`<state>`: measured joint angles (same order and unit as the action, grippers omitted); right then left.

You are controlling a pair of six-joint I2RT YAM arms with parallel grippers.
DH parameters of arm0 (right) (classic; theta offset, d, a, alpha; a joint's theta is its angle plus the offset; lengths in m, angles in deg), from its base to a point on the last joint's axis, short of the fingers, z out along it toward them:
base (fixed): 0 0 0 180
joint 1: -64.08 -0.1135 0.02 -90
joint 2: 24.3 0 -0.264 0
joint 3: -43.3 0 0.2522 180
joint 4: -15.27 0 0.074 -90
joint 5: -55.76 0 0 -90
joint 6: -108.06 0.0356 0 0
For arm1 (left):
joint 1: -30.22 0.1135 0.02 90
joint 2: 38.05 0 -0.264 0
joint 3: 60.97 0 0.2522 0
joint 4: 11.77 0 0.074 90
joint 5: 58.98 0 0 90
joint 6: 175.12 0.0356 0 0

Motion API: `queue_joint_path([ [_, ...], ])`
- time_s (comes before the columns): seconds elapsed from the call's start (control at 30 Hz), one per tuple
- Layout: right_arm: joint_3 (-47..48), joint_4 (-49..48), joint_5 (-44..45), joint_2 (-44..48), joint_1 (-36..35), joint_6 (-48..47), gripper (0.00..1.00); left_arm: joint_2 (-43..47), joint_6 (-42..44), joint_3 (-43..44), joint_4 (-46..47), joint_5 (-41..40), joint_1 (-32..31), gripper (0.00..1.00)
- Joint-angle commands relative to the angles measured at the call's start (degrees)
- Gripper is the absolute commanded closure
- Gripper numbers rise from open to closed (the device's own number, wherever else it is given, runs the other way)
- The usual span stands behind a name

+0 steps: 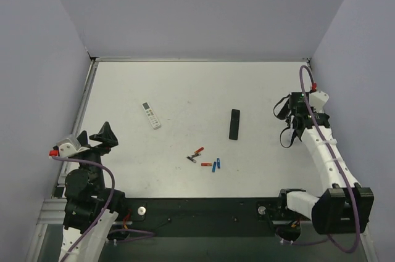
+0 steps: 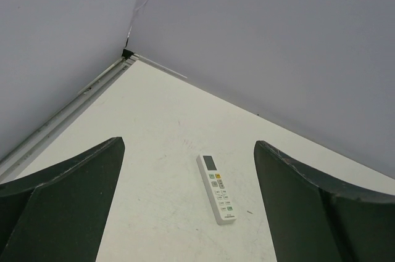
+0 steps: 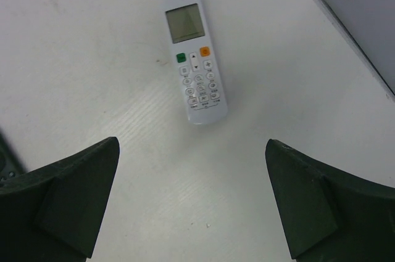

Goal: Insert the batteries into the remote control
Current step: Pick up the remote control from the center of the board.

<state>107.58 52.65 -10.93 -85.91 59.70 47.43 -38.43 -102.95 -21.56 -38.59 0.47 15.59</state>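
Table: white remote, black remote, batteries

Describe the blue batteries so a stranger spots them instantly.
On the white table, find the cluster of small cells near the front edge, midway across. The batteries are the pair at its right end: blue, unlike the red cells and dark cell beside them.

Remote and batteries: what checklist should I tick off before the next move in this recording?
1. Left gripper open, empty: ok.
2. Right gripper open, empty: ok.
3. Remote back side up: not ok, it lies face up.
4. Remote's back already opened: cannot tell, hidden underneath.
5. Blue batteries loose, unobstructed: ok.
6. Blue batteries clear of red cells: not ok, one red lies close beside them.
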Motion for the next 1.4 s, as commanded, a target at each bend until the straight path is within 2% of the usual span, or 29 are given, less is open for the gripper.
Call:
queue_joint_path([
  [0.0, 3.6, 4.8, -0.9, -9.5, 6.6, 7.4, 0.00, 6.2, 0.4, 2.5, -0.1, -1.2, -1.3, 0.03],
  [0.3, 9.7, 3.5, -10.3, -28.9, 15.2, 2.7, 0.00, 6.2, 1.1, 2.7, -0.7, -0.8, -2.2, 0.03],
  [0.47, 11.0, 2.3, -16.7, -34.5, 17.1, -2.6, 0.04, 6.1, 1.7, 2.2, 0.1, 1.2, -2.3, 0.02],
  [0.67, 11.4, 0.9, -18.3, -39.1, 17.5, -5.0, 0.11, 5.8, 1.6, 2.3, 0.0, 1.3, -2.2, 0.03],
  [0.77, 11.6, 0.3, -20.1, -40.7, 17.3, -5.5, 0.25, 5.4, 0.9, 2.6, -0.5, 0.8, -2.2, 0.03],
  [0.8, 11.6, 0.3, -20.3, -40.9, 17.1, -5.7, 0.35, 4.9, 0.7, 2.7, -0.6, 1.4, -2.3, 0.02],
  [0.87, 11.1, -0.1, -20.3, -40.4, 16.6, -5.6, 0.46, 4.1, 0.3, 3.1, -1.4, 2.6, -2.2, 0.02],
  [0.9, 10.7, -0.5, -20.4, -39.3, 16.2, -5.6, 0.55, 3.2, -0.7, 3.2, -1.7, 4.1, -2.2, 0.03],
  [0.97, 10.2, -0.9, -20.3, -37.8, 13.9, -5.5, 0.61, 2.1, -1.8, 3.3, -2.1, 6.4, -2.2, 0.03],
  [1.0, 10.2, -1.0, -20.2, -36.2, 13.0, -5.5, 0.69, 0.7, -3.0, 3.4, -2.1, 9.2, -2.2, 0.03],
  [1.13, 9.6, -2.5, -21.2, -31.8, 6.1, -5.3, 0.76, -5.2, -7.5, 3.9, -2.3, 17.6, -2.2, 0.03],
  [1.23, 8.3, -4.9, -26.0, -27.5, 2.4, -5.1, 0.81, -10.5, -10.7, 3.9, -0.7, 25.3, -2.2, 0.03],
  [1.37, 3.8, -11.7, -36.0, -20.7, -5.7, -3.2, 0.82, -19.0, -14.4, 3.8, 3.0, 35.0, -2.2, 0.03],
])
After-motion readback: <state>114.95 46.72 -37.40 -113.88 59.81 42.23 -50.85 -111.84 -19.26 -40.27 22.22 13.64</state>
